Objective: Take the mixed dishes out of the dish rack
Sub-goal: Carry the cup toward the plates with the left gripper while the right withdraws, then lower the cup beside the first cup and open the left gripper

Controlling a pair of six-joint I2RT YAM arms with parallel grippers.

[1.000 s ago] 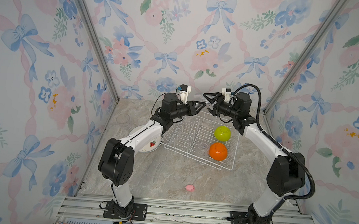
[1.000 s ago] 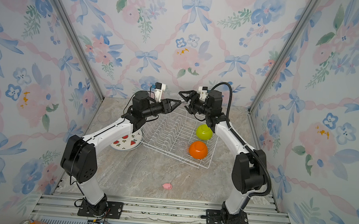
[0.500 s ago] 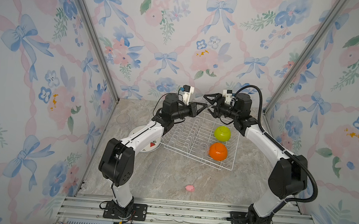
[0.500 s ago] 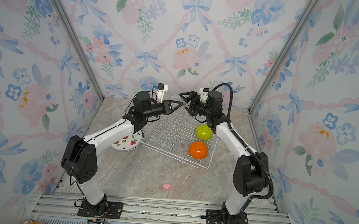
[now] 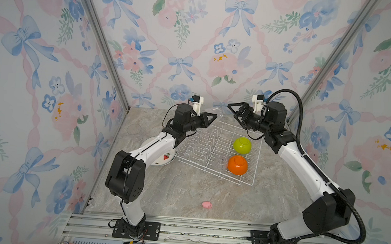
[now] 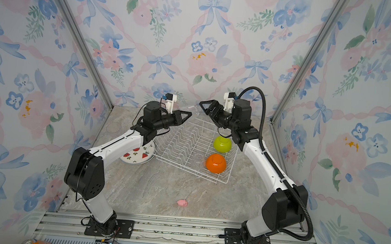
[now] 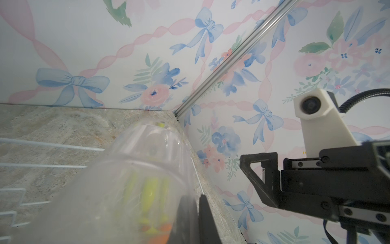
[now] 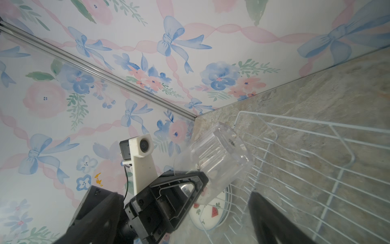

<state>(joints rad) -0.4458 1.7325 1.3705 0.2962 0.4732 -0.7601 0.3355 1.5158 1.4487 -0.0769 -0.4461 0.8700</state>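
A: Where is the left tool?
B: Raised over the far edge of the dish rack, clamped on the wall of a clear glass near its open end. The glass lies sideways in the air, its base pointing away from the tool, clear of the wires.
A: And the right tool?
B: It faces the left one with its jaws spread wide and nothing between them, near the base of the glass but apart from it.
A: What is in the rack?
B: A lime-green bowl and an orange bowl along its right side, the lime one farther back, both apparently mouth down. A second glass stands just beside the orange bowl, on its left; whether it is mouth up I cannot tell.
A: And outside it?
B: A plate with watermelon prints lies flat on the counter just beside the rack's left edge, partly under the left arm. A third glass stands near the left wall, farther back. A pink toy lies toward the front, well apart from everything
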